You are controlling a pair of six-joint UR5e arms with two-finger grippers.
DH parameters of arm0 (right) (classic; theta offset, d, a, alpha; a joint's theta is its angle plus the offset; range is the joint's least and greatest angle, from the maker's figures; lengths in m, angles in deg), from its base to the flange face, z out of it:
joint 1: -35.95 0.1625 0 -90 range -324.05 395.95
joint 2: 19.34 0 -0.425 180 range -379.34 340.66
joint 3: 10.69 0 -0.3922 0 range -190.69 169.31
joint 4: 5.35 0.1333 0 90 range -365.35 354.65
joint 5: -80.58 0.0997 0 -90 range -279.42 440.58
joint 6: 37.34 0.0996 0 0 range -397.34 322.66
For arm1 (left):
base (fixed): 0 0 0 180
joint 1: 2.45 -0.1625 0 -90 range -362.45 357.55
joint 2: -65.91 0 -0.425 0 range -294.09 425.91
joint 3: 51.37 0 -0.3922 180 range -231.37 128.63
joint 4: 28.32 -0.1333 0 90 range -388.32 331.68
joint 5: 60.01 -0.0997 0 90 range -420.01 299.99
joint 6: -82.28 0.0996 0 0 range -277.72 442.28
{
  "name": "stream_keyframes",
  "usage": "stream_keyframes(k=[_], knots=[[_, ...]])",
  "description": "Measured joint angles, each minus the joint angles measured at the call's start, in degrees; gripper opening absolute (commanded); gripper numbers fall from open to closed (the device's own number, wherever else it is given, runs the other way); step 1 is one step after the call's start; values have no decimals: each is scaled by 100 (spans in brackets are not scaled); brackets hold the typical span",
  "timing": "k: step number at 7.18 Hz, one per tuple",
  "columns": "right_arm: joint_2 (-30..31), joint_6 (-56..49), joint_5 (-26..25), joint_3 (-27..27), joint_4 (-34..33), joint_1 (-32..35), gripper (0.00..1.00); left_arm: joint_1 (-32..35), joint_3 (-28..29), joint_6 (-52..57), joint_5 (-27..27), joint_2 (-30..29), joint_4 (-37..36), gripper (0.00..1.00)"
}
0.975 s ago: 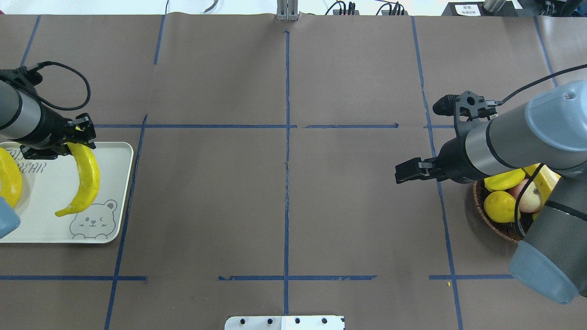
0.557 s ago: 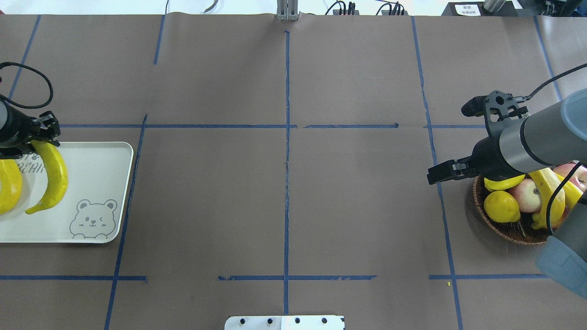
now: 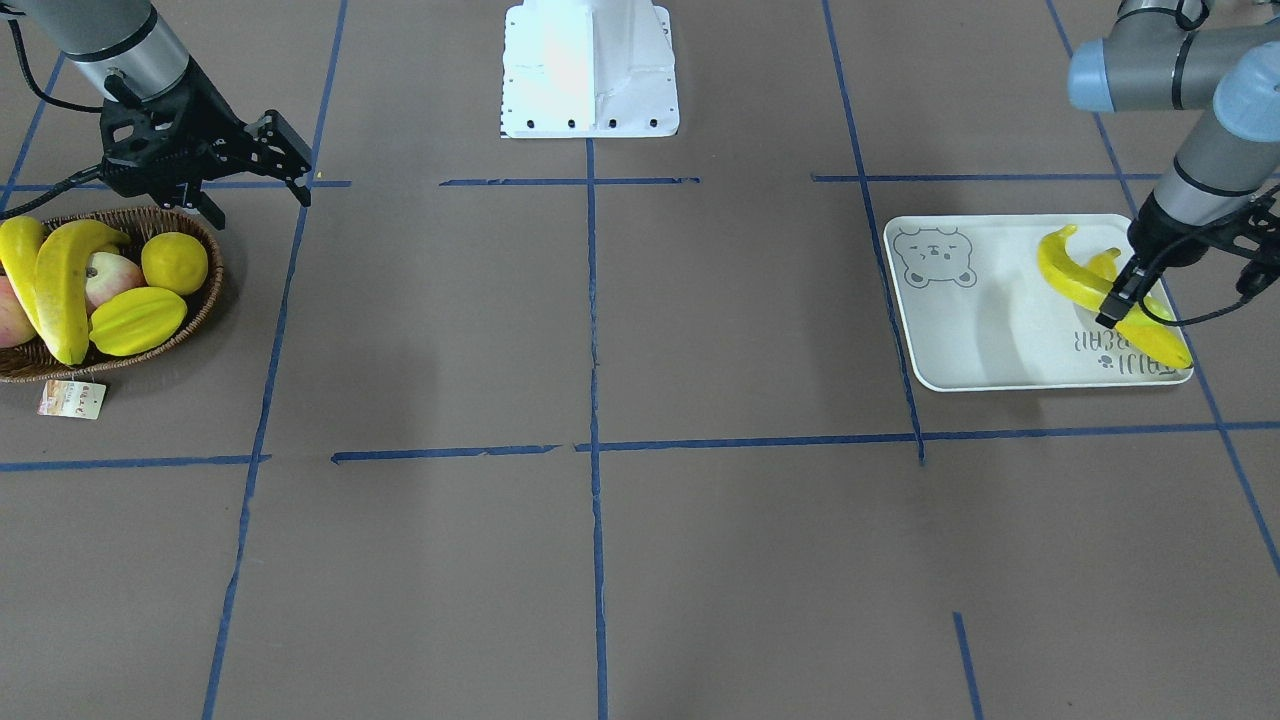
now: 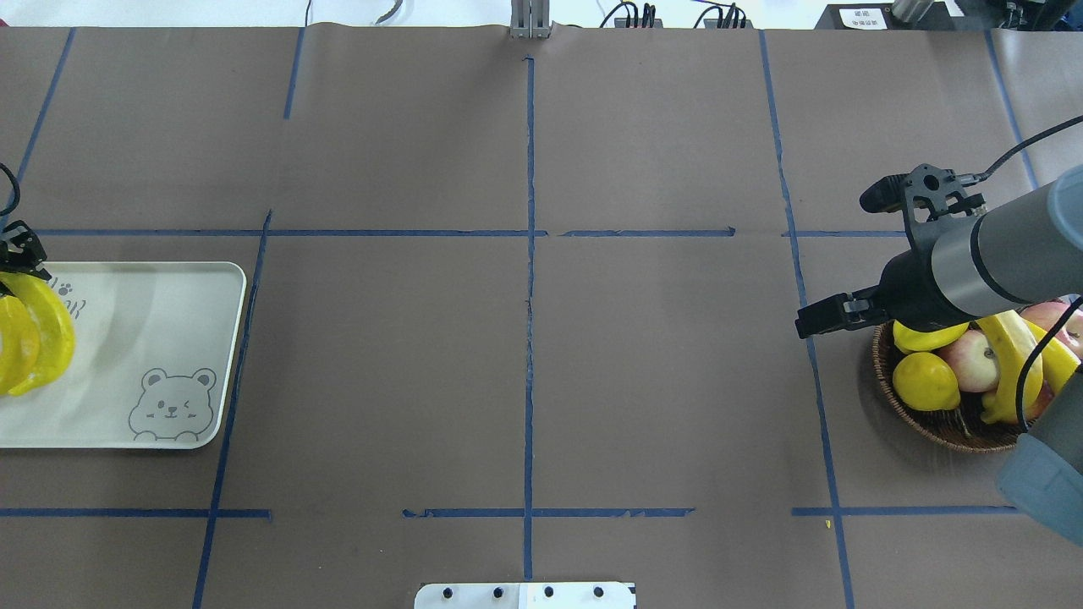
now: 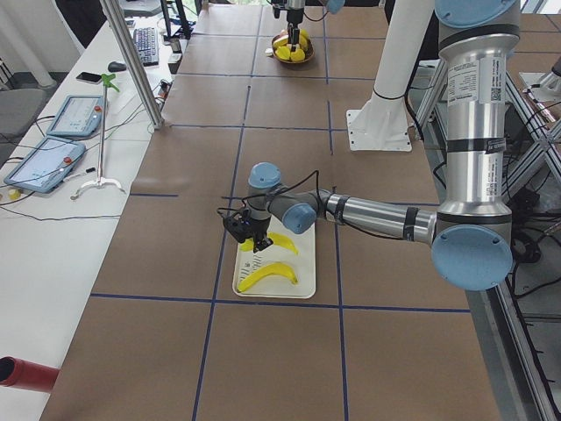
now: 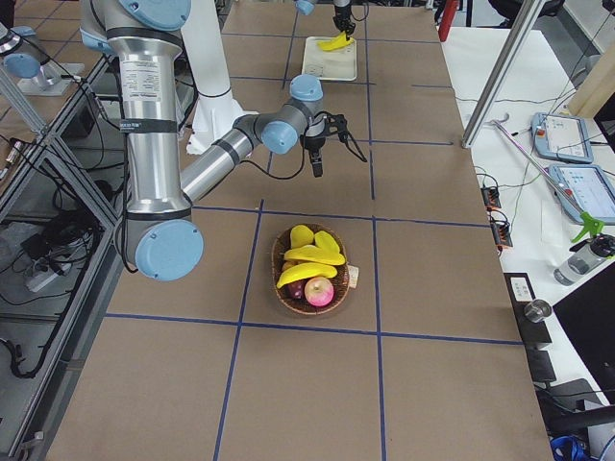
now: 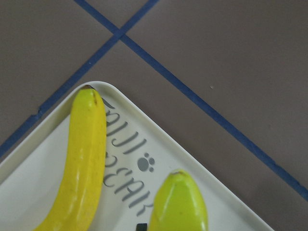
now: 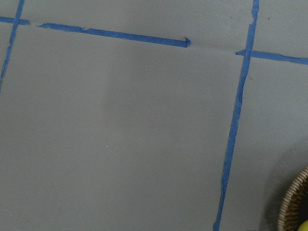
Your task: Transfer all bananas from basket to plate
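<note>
Your left arm (image 5: 377, 215) is stretched out low toward the left end of the table, forearm close to level. Its wrist is bent so the left gripper (image 3: 1122, 298) points straight down, just above the surface. The fingers are clamped on one end of a banana (image 7: 178, 204). Your right arm (image 4: 990, 254) comes in from the right edge, forearm angled toward the table centre. Its right gripper (image 4: 805, 322) hangs off the surface, tilted down and toward the left, jaws spread apart. The two grippers are well apart, at opposite ends of the table.
</note>
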Motion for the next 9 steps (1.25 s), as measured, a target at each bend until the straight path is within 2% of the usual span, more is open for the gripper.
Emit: stream_keyframes(k=[1,2,3,5,6,8,9], knots=[[-24,14,-14,-15,2,-8,100,18,270,-74,57,-24,295,39],[-37,20,-17,-16,3,-8,100,16,477,-94,78,-59,496,86],[-41,24,-17,-9,3,-10,100,13,694,-82,85,-89,740,100],[-43,26,-3,4,3,-6,100,18,1013,24,140,-100,1286,100],[-30,22,4,8,3,6,100,114,1019,74,391,-103,1377,100],[72,-33,13,14,-1,67,100,616,623,104,1261,-124,1318,100],[213,-165,22,23,1,150,100,630,193,130,1449,-170,1071,100]])
